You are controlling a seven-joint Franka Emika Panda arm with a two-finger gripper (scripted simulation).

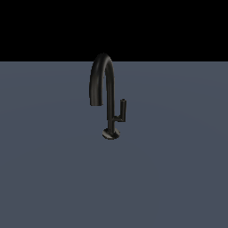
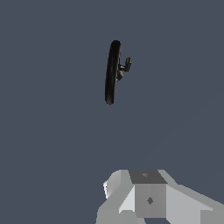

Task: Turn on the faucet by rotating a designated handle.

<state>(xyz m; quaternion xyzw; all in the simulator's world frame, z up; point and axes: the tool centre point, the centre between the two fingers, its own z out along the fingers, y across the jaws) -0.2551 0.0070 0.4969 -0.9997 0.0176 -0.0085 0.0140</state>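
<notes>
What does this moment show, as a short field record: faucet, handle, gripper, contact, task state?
faucet: tall matte-black gooseneck faucet, upright on a small round base, on the flat grey-blue floor
handle: short black L-shaped lever handle, branching off the stem toward the exterior view's right, bar upright
gripper: only grey parts of the robot's gripper show at the wrist view's edge; fingertips out of frame, absent from the exterior view
contact: none; faucet well apart from the gripper
task state: handle apparently untouched
</notes>
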